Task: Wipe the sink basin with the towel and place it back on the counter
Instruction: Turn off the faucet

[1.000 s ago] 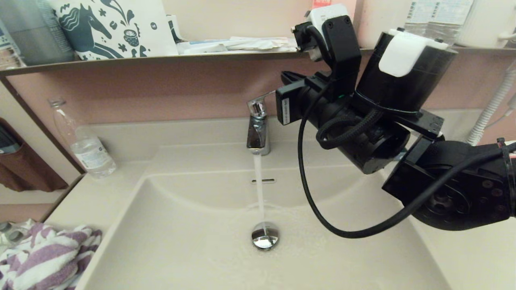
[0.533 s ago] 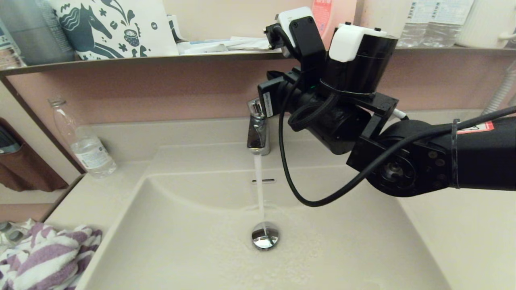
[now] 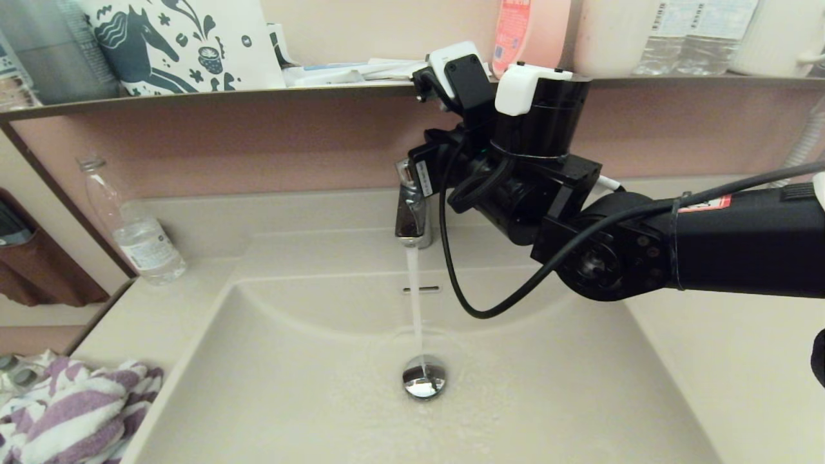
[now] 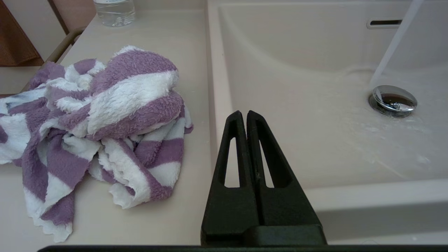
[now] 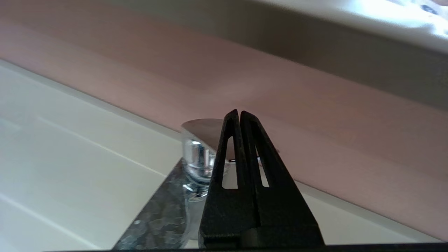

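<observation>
Water runs from the chrome tap [image 3: 412, 222] into the cream sink basin [image 3: 283, 386] and onto the round drain plug [image 3: 423, 379]. My right arm [image 3: 515, 187] reaches across to the tap's top. The right gripper [image 5: 239, 112] is shut, its tips over the chrome tap head [image 5: 196, 154] with nothing between the fingers. A purple-and-white striped towel [image 4: 105, 112] lies crumpled on the counter [image 4: 157, 224] left of the basin [image 4: 297, 87]. Beside the towel, my left gripper [image 4: 244, 112] hangs shut and empty above the basin's left rim.
A clear plastic bottle [image 3: 138, 241] stands on the counter at the back left. The dark-edged shelf [image 3: 258, 93] above the tap carries a patterned bag, papers and bottles. The overflow slot [image 3: 420, 289] sits in the back wall. A white coiled hose [image 3: 796, 154] hangs at the far right.
My right arm has swung left and in toward the tap, and its wrist now covers the tap lever. The water keeps running; the towel and left gripper have not moved.
</observation>
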